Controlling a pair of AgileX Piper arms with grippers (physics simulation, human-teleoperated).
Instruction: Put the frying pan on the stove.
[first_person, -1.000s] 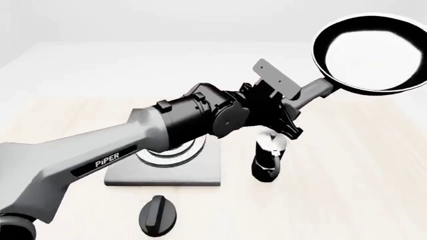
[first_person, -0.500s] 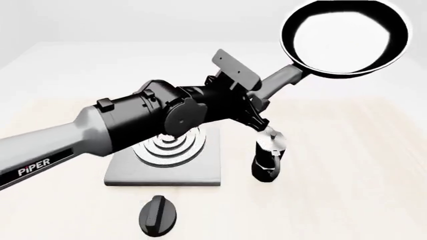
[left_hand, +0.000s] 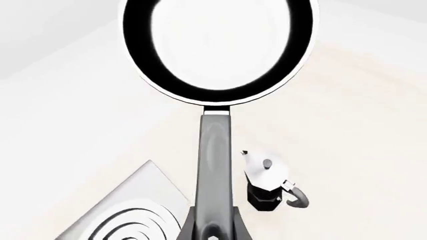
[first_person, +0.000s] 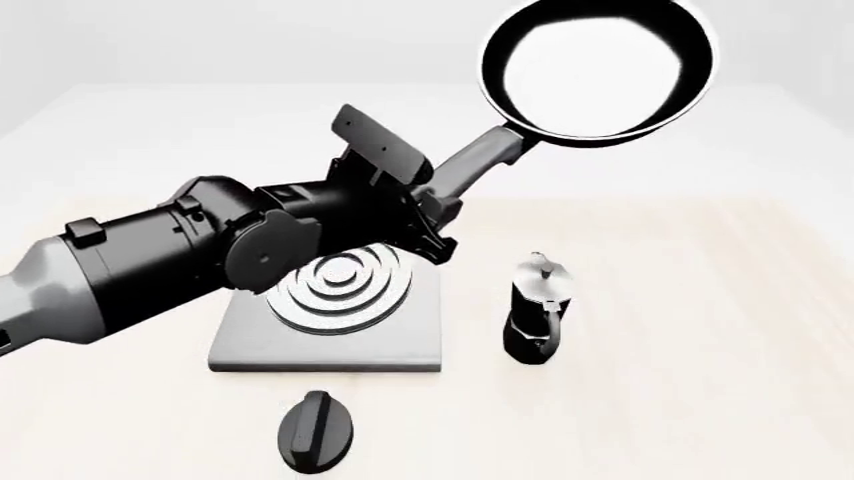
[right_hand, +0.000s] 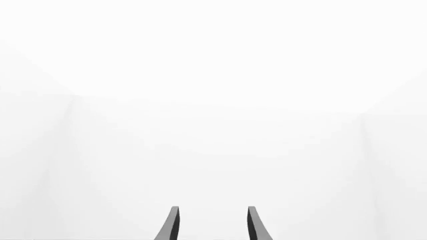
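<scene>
The frying pan (first_person: 598, 68), black with a pale glossy inside, is held high in the air right of centre. My left gripper (first_person: 430, 195) is shut on its long black handle (first_person: 474, 165). In the left wrist view the pan (left_hand: 217, 47) and its handle (left_hand: 213, 165) run straight out from the gripper (left_hand: 212, 231). The stove (first_person: 334, 315), a grey square plate with silver rings, lies on the table below and left of the pan, partly behind my left arm; its corner shows in the left wrist view (left_hand: 127, 210). My right gripper (right_hand: 212, 225) is open, empty, facing blank white.
A black-and-silver moka pot (first_person: 537, 305) stands just right of the stove, also in the left wrist view (left_hand: 267, 182). A black oval knob (first_person: 316, 428) lies on the table in front of the stove.
My left arm has swung left with the pan, carrying it from the far right toward the stove and a little higher. The moka pot, stove and knob have not moved.
</scene>
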